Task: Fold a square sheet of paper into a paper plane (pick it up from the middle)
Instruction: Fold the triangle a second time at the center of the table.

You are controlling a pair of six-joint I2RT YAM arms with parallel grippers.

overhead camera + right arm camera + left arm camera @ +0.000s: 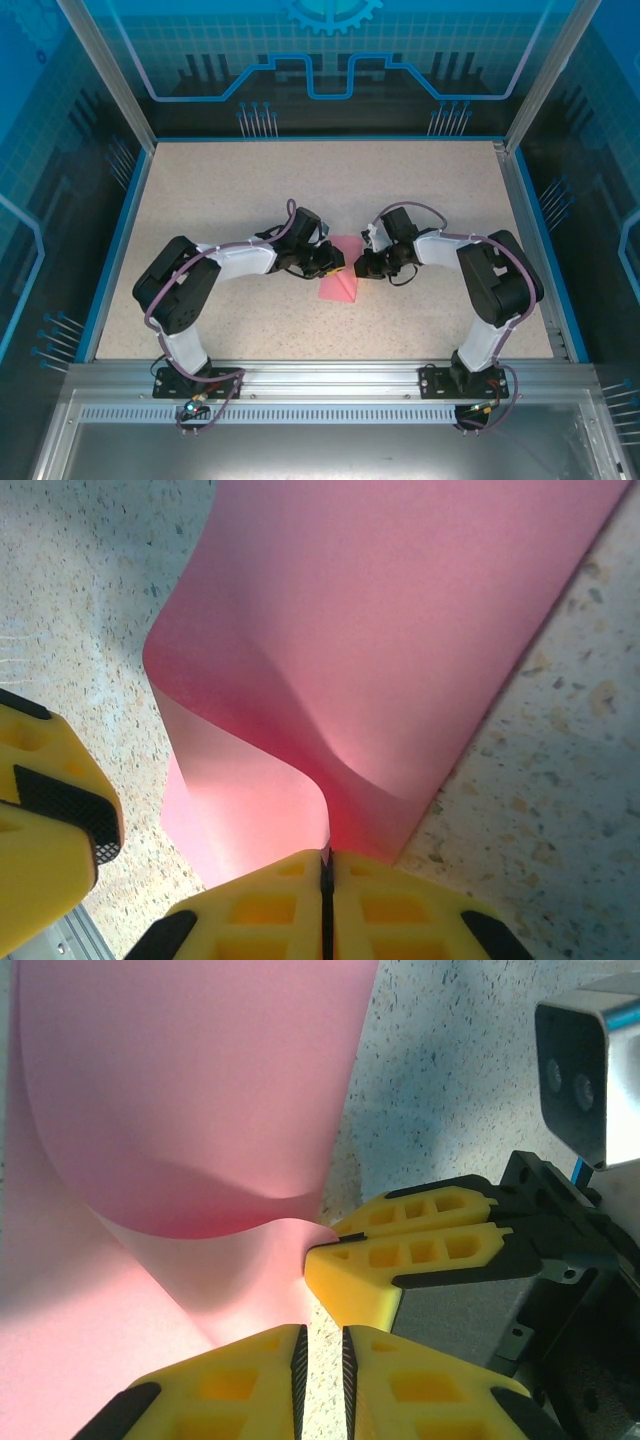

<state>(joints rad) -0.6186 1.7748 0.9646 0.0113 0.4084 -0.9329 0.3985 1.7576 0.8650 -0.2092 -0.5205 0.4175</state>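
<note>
The speckled beige table point(440, 200) takes up the middle of the top view. The two arms reach in from the lower left and lower right and meet at the centre of the frame.

The square sheet of paper point(338, 285) lies there between them, a small pink-red patch on the table. In the left wrist view the paper point(180, 1090) fills the upper left. It is matte and plain, and one layer bows over another in a smooth curl with no pressed crease, shadowed where it dips. In the right wrist view the paper point(400, 610) runs from the upper right down to the bottom centre. It has the same soft hump and a straight edge along the right.

The right gripper point(327, 875) is pinched tight on the sheet's edge at the bottom centre, and this right gripper point(325, 1240) also nips the paper at mid-frame in the left wrist view.

The left gripper point(322, 1345) stands a narrow slit apart at the bottom of its view, with table showing through and nothing held.
</note>
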